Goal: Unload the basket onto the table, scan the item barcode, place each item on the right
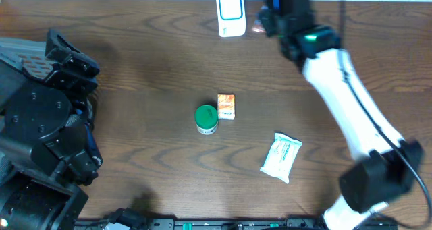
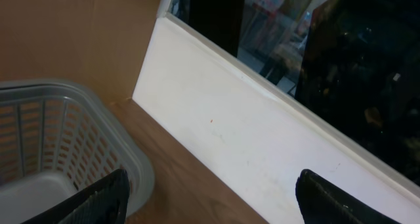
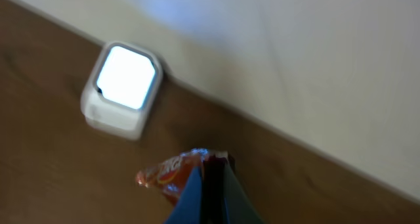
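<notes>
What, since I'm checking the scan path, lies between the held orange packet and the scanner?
Nothing: the right wrist view shows only bare brown table between the orange packet, pinched in the shut right gripper, and the white scanner.

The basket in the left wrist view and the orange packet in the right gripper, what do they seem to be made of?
Basket: probably moulded plastic, pale grey, matte; its wall is a regular grid of slots. Orange packet: likely thin glossy film or foil; it looks crinkled and shiny, though blurred.
</notes>
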Controlling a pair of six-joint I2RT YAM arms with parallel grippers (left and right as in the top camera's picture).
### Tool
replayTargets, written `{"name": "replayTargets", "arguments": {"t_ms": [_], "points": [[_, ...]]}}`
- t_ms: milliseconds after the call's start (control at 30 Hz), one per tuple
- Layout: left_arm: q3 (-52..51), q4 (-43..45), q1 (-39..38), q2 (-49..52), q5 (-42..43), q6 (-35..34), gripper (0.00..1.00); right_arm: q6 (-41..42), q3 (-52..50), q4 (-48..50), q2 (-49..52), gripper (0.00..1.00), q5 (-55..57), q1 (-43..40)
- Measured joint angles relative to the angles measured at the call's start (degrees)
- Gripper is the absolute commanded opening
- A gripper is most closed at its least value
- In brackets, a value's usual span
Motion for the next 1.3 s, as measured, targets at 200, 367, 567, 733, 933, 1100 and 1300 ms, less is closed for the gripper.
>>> {"name": "replayTargets", "arguments": {"t_ms": [200, 367, 567, 733, 933, 1100, 1300], "points": [[0.0, 0.0, 0.0, 0.0, 0.0, 0.0, 0.81, 0.3, 0.0, -16.5, -7.2, 0.01, 1.6, -10.7], [0.0, 0.0, 0.0, 0.0, 0.0, 0.0, 0.82, 6.0, -1.6, -19.3, -6.7, 0.01, 8.5, -24.7], [0.0, 0.0, 0.0, 0.0, 0.0, 0.0, 0.81, 21.8, -4.9, -17.6, -5.4, 0.01, 16.2, -36.1], [0.0, 0.0, 0.0, 0.0, 0.0, 0.0, 0.81, 31.6, -10.8, -8.1, -3.1, 0.01, 25.4, -42.6], [0.0, 0.0, 0.0, 0.0, 0.0, 0.0, 0.82, 35.5, -17.7, -3.7, 2.2, 0.76, 30.6, -48.6], [0.0, 0.0, 0.0, 0.0, 0.0, 0.0, 0.81, 35.5, -17.9, -3.1, 2.6, 0.99, 29.3, -49.6], [0.0, 0.0, 0.0, 0.0, 0.0, 0.0, 0.81, 34.1, -13.6, -12.4, -1.1, 0.99, 13.5, -45.5]]}}
